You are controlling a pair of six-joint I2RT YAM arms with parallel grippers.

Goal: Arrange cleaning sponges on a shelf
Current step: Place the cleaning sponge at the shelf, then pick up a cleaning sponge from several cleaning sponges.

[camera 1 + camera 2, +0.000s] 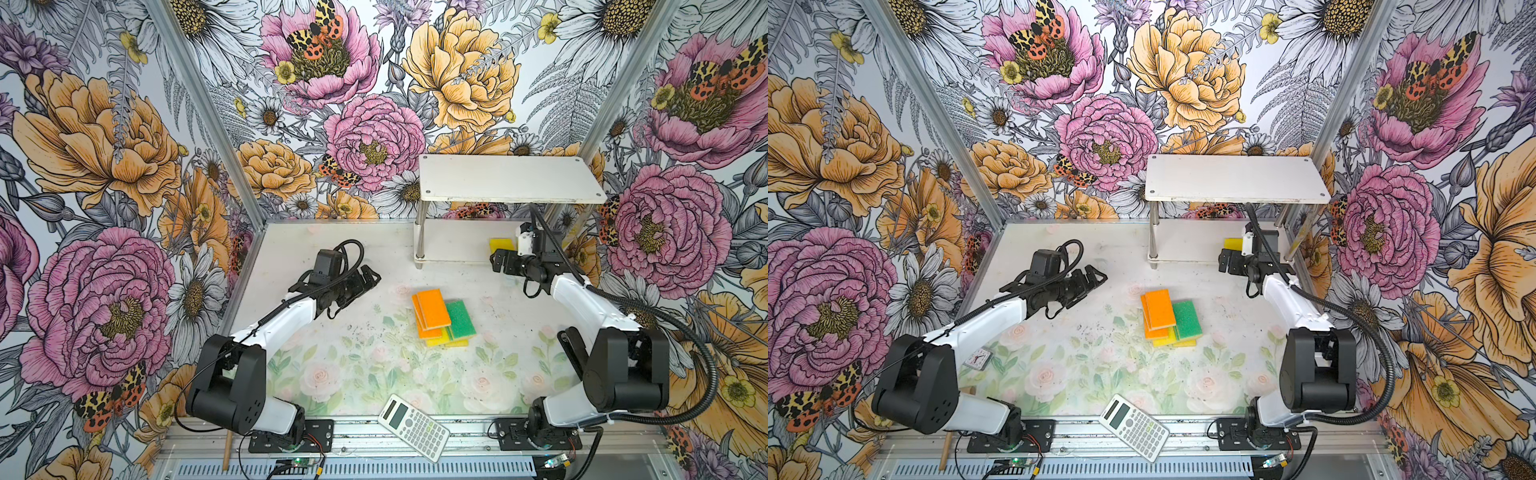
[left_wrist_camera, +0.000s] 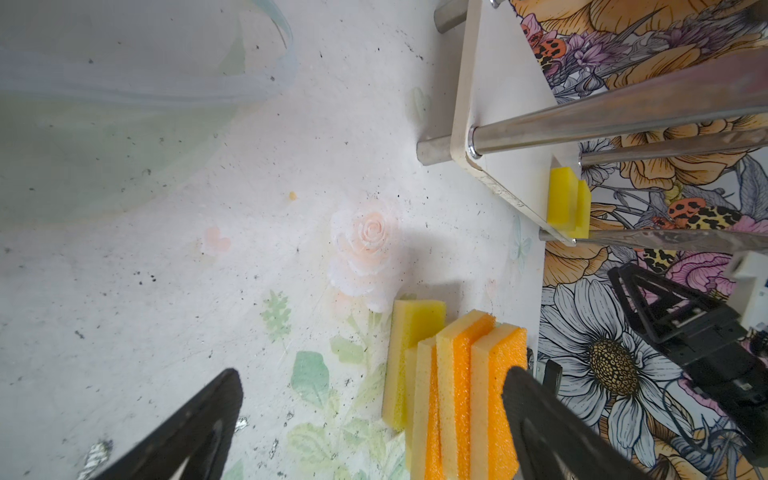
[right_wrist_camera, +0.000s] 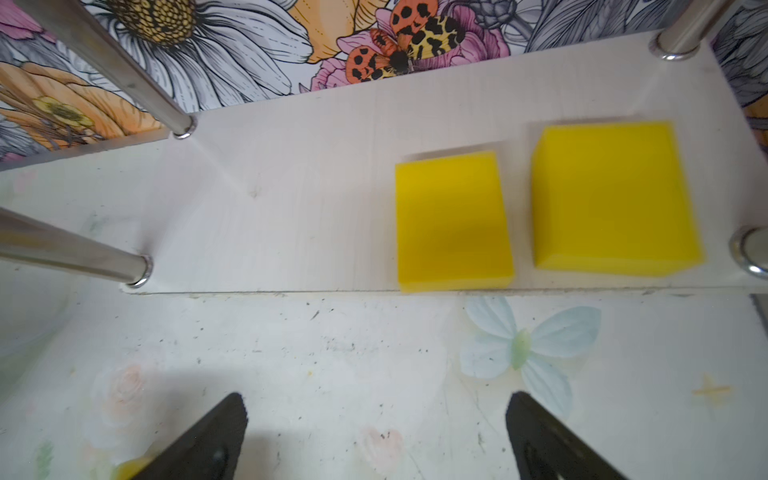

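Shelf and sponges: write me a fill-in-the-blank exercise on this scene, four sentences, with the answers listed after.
The sponges on the shelf number ____. Both are coloured ____. The pile's uppermost sponge is ____. The left gripper and right gripper both stand ____.
Missing words: two; yellow; orange; open.

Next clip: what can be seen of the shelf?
The shelf is a two-tier rack: two white boards joined by four shiny metal posts, bolt heads at the corners of the top board. It stands upright on the table in the far right corner, by the flowered wall. The top board carries nothing; the lower board holds two yellow sponges lying flat, slightly apart, at its front edge. The open right gripper is just in front, not touching.
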